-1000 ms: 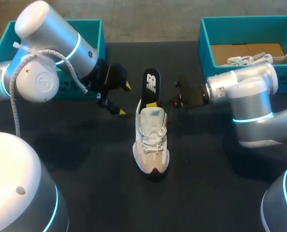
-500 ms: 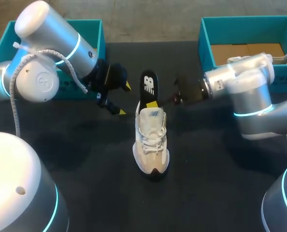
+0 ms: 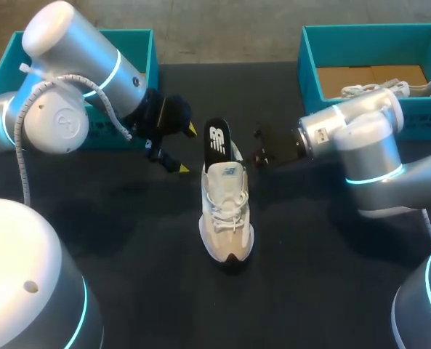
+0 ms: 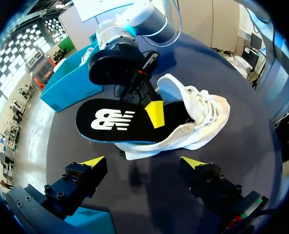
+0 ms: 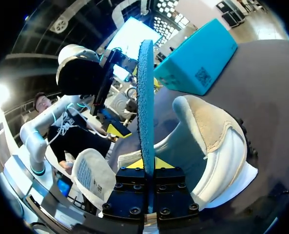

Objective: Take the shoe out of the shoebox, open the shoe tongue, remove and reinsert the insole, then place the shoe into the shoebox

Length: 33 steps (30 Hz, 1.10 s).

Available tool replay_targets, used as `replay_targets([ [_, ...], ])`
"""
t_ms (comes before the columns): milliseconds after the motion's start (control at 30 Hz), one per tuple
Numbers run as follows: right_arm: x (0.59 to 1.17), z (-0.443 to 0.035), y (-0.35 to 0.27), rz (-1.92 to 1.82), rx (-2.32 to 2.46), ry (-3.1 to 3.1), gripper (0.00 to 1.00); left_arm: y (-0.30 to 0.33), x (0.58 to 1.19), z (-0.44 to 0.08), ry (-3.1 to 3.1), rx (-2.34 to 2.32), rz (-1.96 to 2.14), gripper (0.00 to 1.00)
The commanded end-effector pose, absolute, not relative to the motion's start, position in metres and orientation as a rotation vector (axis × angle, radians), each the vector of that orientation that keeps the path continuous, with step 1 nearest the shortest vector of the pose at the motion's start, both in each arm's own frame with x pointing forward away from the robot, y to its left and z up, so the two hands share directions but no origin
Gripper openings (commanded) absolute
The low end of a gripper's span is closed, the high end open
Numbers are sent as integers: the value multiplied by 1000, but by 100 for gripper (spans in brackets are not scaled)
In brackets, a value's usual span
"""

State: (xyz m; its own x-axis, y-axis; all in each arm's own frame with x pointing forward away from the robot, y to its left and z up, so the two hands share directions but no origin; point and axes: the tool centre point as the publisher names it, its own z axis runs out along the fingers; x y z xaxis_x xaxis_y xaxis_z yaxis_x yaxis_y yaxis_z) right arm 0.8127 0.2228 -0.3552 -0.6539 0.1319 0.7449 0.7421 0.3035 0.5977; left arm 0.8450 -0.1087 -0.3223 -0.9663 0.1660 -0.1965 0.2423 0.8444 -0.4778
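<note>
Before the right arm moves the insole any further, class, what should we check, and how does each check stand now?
1. Right tool shut on the insole: ok, both fingers pinch it edge-on.
2. Insole partly inside the shoe, heel end sticking out: ok.
3. Insole's toe end lying flat inside: cannot tell, hidden by the shoe.
4. Shoe upright on its sole on the table: ok.
5. Left tool open and apart from the shoe: ok.
</note>
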Motion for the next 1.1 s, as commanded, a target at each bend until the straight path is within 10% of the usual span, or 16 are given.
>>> replay_targets([
  [33,810,-350,226,-1376,-781,-2016,10,-109,845,-322,2876,321,-770,100],
  [700,835,-326,220,-1388,-763,-2109,14,-109,845,-322,2876,321,-770,100],
  [1100,828,-341,224,-1324,-777,-2067,0,-109,845,-322,2876,321,-770,100],
])
